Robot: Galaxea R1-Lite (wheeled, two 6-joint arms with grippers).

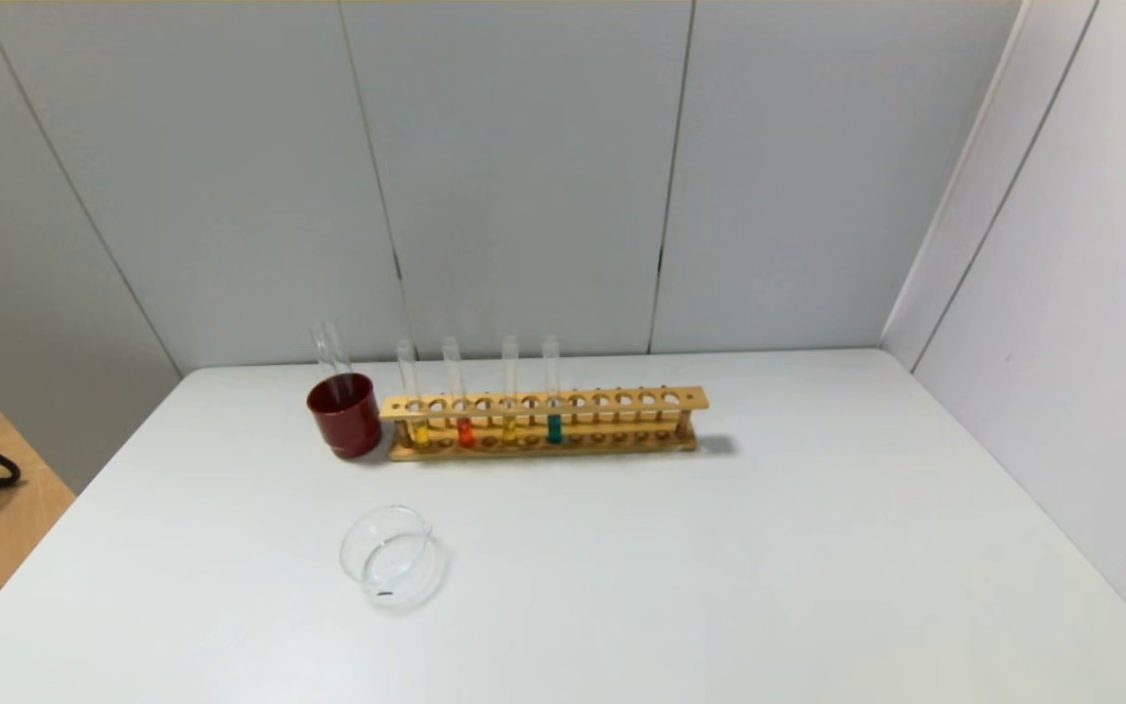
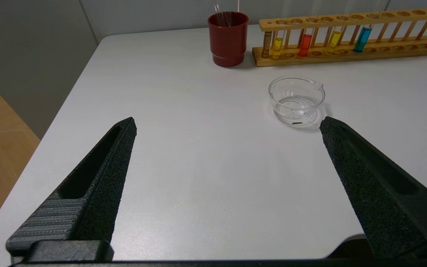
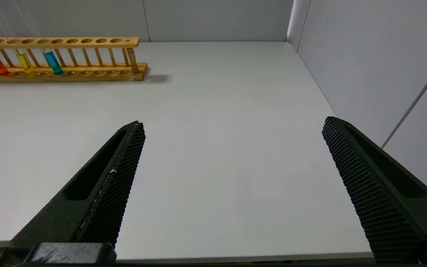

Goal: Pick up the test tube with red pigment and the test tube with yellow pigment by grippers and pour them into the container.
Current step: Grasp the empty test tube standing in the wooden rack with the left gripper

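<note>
Pincers: left pincer (image 2: 228,124) and right pincer (image 3: 232,122) both wide open, empty, near table (image 1: 719,587) edge. Your risk: grabbing duller yellow tube (image 1: 509,428) instead of test tube with yellow pigment (image 1: 419,430); test tube with red pigment (image 1: 465,431) sits between, crowded

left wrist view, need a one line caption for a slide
Open left end effector above the table, facing the glass dish, red cup and tube rack.
</note>
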